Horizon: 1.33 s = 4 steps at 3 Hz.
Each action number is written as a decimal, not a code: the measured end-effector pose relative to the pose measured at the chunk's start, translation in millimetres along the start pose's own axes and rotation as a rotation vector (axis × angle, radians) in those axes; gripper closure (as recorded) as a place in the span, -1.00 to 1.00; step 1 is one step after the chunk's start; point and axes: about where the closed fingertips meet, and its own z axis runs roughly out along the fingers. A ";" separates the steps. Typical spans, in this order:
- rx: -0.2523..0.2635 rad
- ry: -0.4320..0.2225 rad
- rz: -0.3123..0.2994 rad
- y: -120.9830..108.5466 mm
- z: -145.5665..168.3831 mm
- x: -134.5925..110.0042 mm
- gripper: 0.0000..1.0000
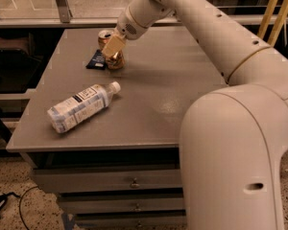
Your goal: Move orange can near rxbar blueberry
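The orange can [116, 60] stands upright near the back of the grey table [173, 80], a little left of centre, its silver top [104, 34] showing. The rxbar blueberry [96, 60], a dark flat wrapped bar, lies just left of the can, touching or almost touching it. My gripper [112, 47] reaches in from the upper right and is opening around the can, with one pale finger [113, 45] across the can's front. The can's base looks to be at the table surface.
A clear plastic water bottle [81, 107] lies on its side at the front left of the table, cap pointing to the right. My arm's large white body [235, 147] fills the right side. Drawers [110, 181] sit under the table front.
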 end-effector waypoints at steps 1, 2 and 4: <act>-0.006 0.001 0.000 1.1 3.8 0.2 0.19; -0.010 0.003 0.000 2.1 6.8 0.3 -0.26; -0.016 0.004 0.000 3.2 10.3 0.4 -1.00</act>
